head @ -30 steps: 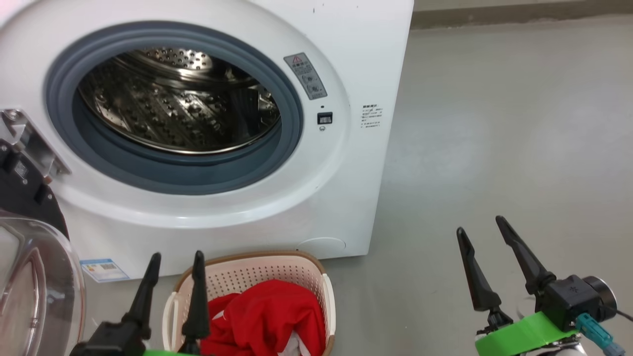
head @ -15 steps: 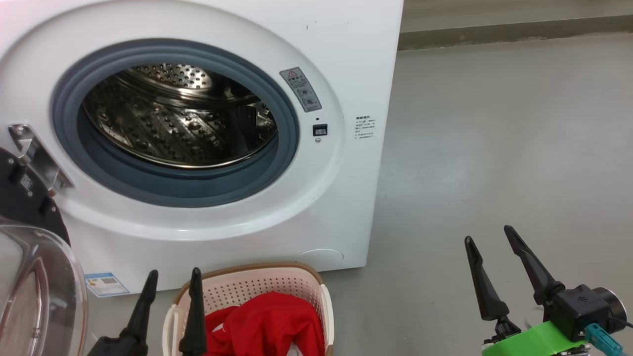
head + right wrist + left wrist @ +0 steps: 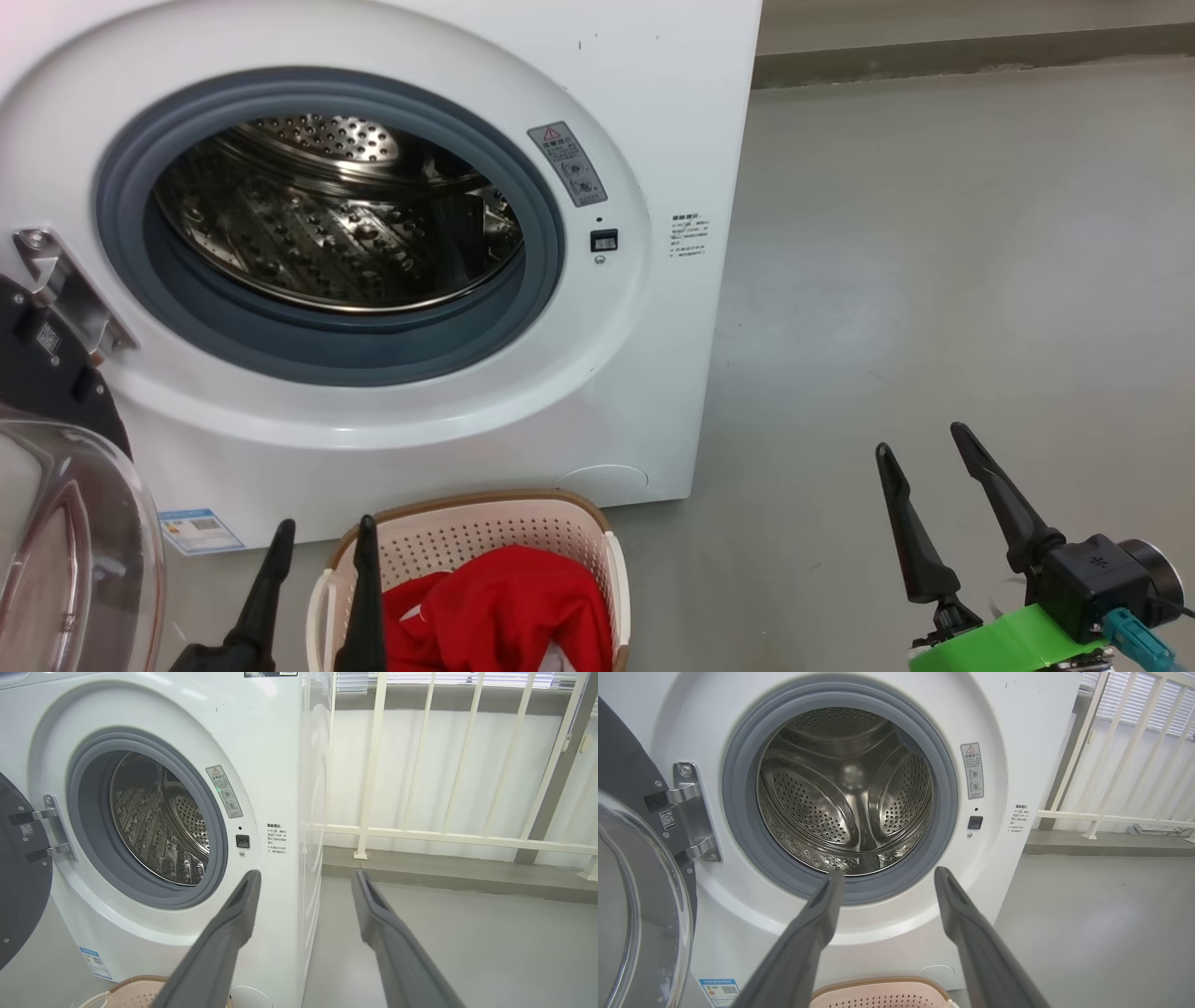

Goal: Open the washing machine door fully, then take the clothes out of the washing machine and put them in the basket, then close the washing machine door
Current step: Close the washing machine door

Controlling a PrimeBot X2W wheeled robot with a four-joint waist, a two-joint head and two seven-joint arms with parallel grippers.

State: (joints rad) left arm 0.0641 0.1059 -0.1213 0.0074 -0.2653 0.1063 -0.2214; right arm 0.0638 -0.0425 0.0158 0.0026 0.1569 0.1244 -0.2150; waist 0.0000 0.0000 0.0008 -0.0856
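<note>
The washing machine [image 3: 672, 112] faces the robot, and its steel drum [image 3: 317, 224] looks bare, so the unloading seems done. The door [image 3: 56, 504] is swung wide to the robot's left, clear of the opening, which leaves the way in free; closing it appears to be what is left. The basket [image 3: 485, 537] sits just in front of the machine, below the opening, a short drop for anything pulled out. The clothes [image 3: 504, 607], red with a bit of white, lie heaped inside it. The left gripper [image 3: 326, 523] hangs by the basket's left edge, fingers spread wide and holding nothing. The right gripper [image 3: 920, 439], equally wide and empty, is well off to the right over the floor [image 3: 934, 233], out of the door's path.
</note>
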